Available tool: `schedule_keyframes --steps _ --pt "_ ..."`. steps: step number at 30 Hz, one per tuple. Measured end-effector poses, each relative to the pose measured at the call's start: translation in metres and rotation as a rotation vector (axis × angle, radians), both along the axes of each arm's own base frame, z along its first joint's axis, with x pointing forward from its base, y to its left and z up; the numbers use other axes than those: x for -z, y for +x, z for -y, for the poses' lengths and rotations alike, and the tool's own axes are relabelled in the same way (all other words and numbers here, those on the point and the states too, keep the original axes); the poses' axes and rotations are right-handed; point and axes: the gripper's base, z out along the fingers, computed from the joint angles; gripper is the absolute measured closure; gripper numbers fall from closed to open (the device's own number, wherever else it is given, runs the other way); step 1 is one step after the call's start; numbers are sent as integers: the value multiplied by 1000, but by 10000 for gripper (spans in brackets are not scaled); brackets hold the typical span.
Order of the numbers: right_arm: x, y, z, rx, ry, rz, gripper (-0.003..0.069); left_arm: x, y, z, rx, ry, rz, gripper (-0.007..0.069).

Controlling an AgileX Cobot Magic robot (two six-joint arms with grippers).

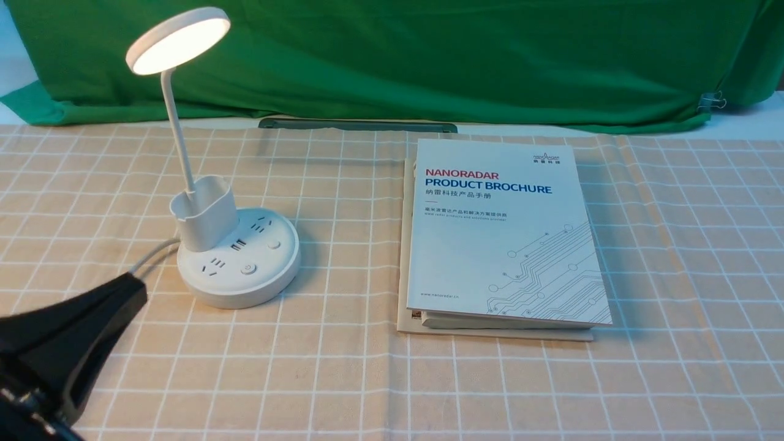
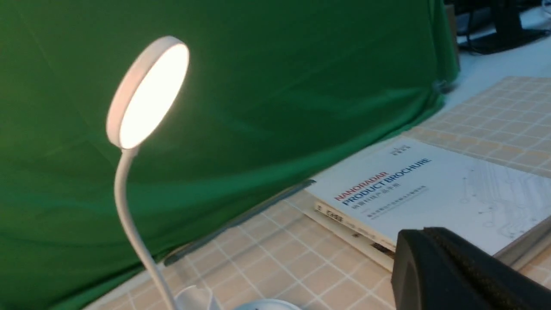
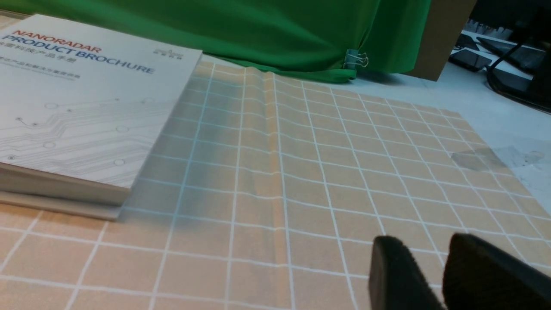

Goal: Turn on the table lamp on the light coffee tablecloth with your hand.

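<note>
A green cloth [image 1: 429,61] is hung behind the table, which is covered by a tan tablecloth [image 1: 331,380] with a white grid. The lamp [image 1: 239,257] is stood upright on the tablecloth, on the left in the front view, its round head [image 1: 179,41] lit. To its right, a brochure [image 1: 502,233] is laid on top of a stack of books [image 1: 508,332]. The left gripper [image 2: 424,234] is held near the lamp, apart from it, its fingers pressed together with nothing gripped. The right gripper's [image 3: 424,241] fingertips are parted, with nothing held between them.
</note>
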Motion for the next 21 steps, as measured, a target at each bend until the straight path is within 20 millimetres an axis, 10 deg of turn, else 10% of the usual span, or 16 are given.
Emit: schedule_keyframes --steps 21 --pt "0 0 0 0 -2 -1 418 58 -22 -35 -350 -209 -189 624"
